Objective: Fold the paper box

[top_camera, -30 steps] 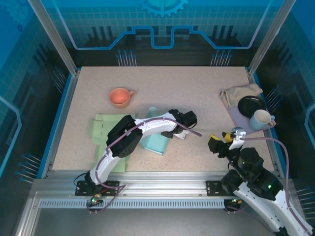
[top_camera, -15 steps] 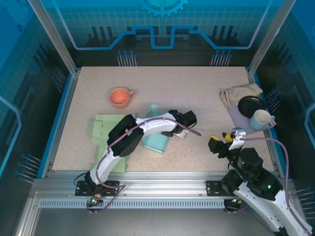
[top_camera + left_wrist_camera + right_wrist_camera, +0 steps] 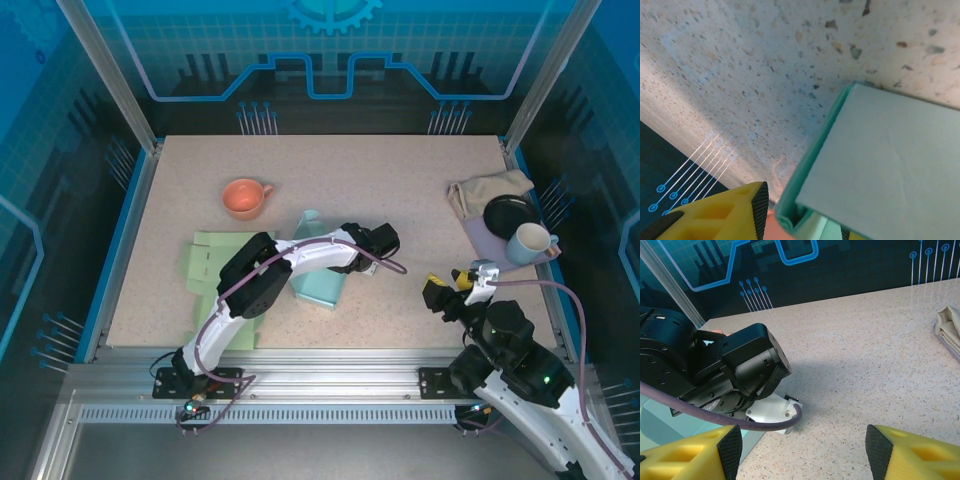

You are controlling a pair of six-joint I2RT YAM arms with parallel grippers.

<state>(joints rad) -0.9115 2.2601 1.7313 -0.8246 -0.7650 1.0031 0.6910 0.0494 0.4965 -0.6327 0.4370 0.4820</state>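
The teal paper box (image 3: 318,285) lies on the table at mid-front, partly under my left arm. In the left wrist view a folded edge of the box (image 3: 890,165) runs between the jaws of my left gripper (image 3: 802,222). That gripper is open, with a gap between its left pad (image 3: 760,210) and the box edge. In the top view the left gripper (image 3: 348,268) sits at the box's right side. My right gripper (image 3: 445,290) hovers open to the right of the box, holding nothing. From the right wrist, the right gripper (image 3: 805,452) faces the left arm's black wrist (image 3: 715,370).
A flat light-green paper sheet (image 3: 215,265) lies left of the box, under the left arm. An orange cup (image 3: 245,197) stands behind it. At the right edge are a beige cloth (image 3: 485,190), a black plate (image 3: 508,212) and a pale mug (image 3: 530,243).
The left gripper's jaws have parted from the box edge they were shut on, and the box has shifted slightly. The right arm has stayed still.
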